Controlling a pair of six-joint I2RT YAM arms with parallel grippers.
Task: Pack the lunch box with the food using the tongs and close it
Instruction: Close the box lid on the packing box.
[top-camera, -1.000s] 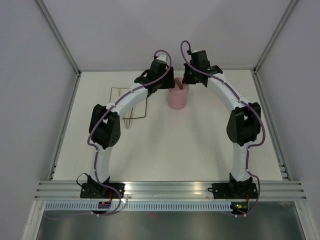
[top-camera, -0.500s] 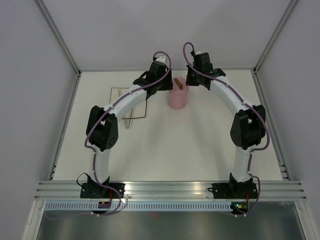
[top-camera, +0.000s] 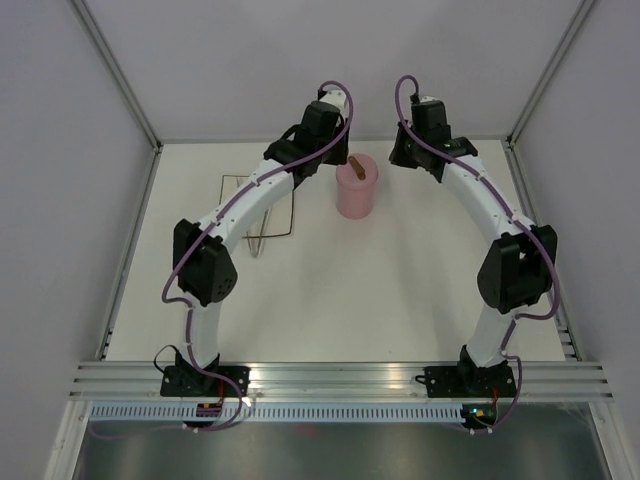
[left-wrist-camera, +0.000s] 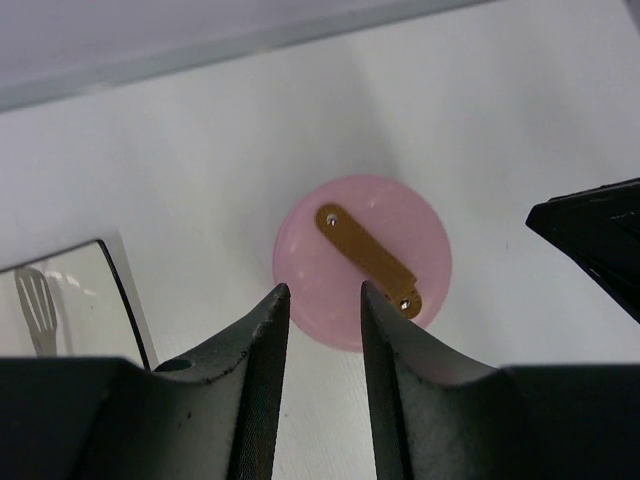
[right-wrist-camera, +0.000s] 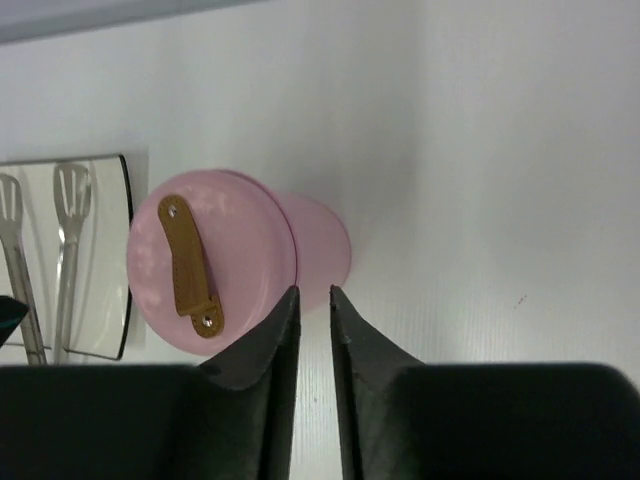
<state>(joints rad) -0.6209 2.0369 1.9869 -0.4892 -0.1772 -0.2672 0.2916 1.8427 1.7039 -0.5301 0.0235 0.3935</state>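
**Left jaws.** The jaws of the left gripper (left-wrist-camera: 322, 300) are parted by a narrow gap, and nothing is held between them. They are pointed down at the surface (left-wrist-camera: 520, 110). The lunch box (left-wrist-camera: 330, 300) is seen directly below and just ahead of the tips, standing upright, with its lid (left-wrist-camera: 400, 215) seated on top. The brown handle (left-wrist-camera: 367, 260) is laid diagonally across the lid. No contact between the jaws and the lid is shown. To the left of the jaws, a corner of the plate (left-wrist-camera: 80, 300) is seen, with one tip of the tongs (left-wrist-camera: 35, 300) resting on it.

**Right jaws.** The jaws of the right gripper (right-wrist-camera: 312, 295) are separated by only a thin slit, and nothing is gripped. The lunch box is located to the left of the tips and below them. The plate and tongs are found further left, beyond the box.

**Arm pose.** In the top view, both arms are arched forward from their bases, with elbows turned outward. The wrists are brought toward each other above the far part of the surface, one on either side of the lunch box.

**Count.**
- Lunch box: one, closed by one lid
- Plate: one
- Tongs: one pair
- Arms: two
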